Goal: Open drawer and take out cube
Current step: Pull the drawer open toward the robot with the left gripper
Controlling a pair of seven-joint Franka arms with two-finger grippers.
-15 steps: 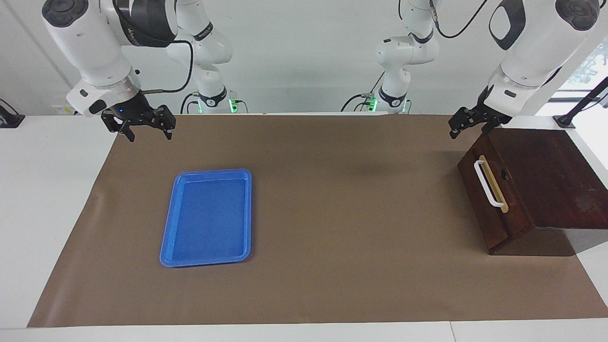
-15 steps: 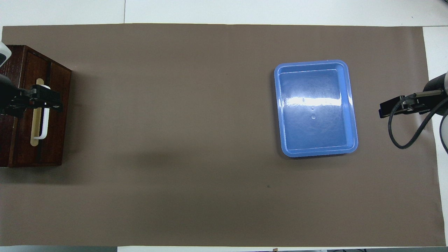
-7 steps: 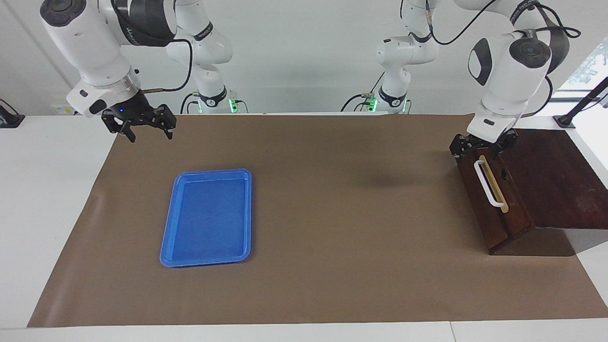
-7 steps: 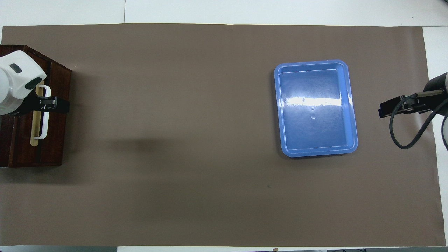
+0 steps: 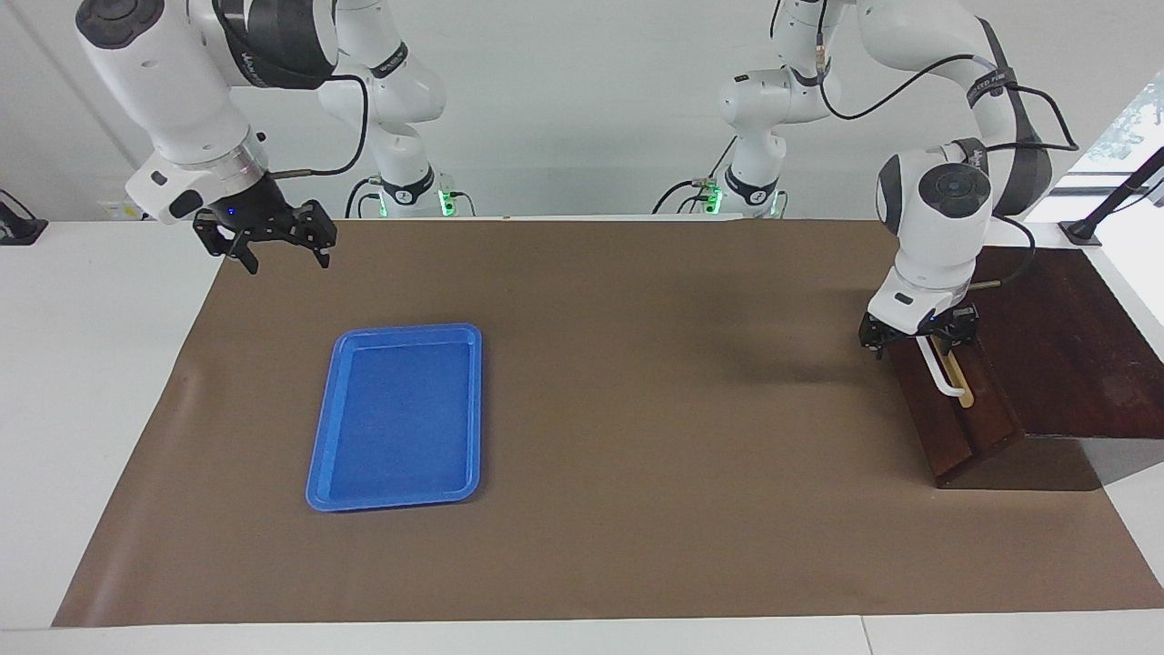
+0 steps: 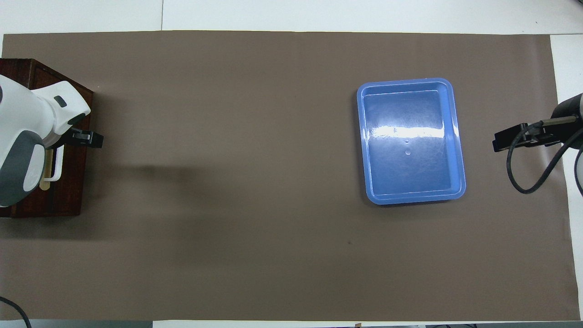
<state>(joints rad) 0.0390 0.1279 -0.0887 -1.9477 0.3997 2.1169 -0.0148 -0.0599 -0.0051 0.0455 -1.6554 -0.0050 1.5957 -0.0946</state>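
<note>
Facing view: the drawer (image 5: 950,414), shut in the box at the left arm's end of the table, looks stiff and heavyish, so its handle (image 5: 941,373) is the place to grab, and the left gripper (image 5: 918,341) has dropped onto it since a second ago, fingers spread around the bar. Overhead view: that arm now covers much of the box (image 6: 68,191); the right gripper (image 6: 514,140) waits near the tray (image 6: 459,150), fingers apart in the facing view; no cube in sight.

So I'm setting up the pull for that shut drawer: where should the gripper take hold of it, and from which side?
Probably by the white bar handle on the drawer front. It stands off the panel, leaving a gap for a finger, and runs lengthwise along it. Come from in front of the drawer, fingers straddling the bar across its length. The left gripper is already near its middle.
</note>
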